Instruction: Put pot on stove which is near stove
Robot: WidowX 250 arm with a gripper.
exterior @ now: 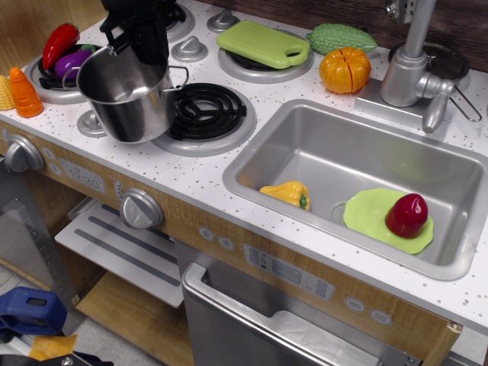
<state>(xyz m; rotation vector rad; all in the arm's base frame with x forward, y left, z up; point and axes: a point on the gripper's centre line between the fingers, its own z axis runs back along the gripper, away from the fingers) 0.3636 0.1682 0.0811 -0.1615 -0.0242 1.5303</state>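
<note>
Pot (pixel 126 95): steel, upright, lidless; held at its far rim by the black claw (pixel 136 47), which is clamped on it. It is between the left and front burners, over the speckled surface (pixel 191 175).

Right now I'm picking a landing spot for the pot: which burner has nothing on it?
The front burner beside the sink, its black coil bare. The back right one holds a green board, the left one toy vegetables, and the back left is mostly hidden.
</note>
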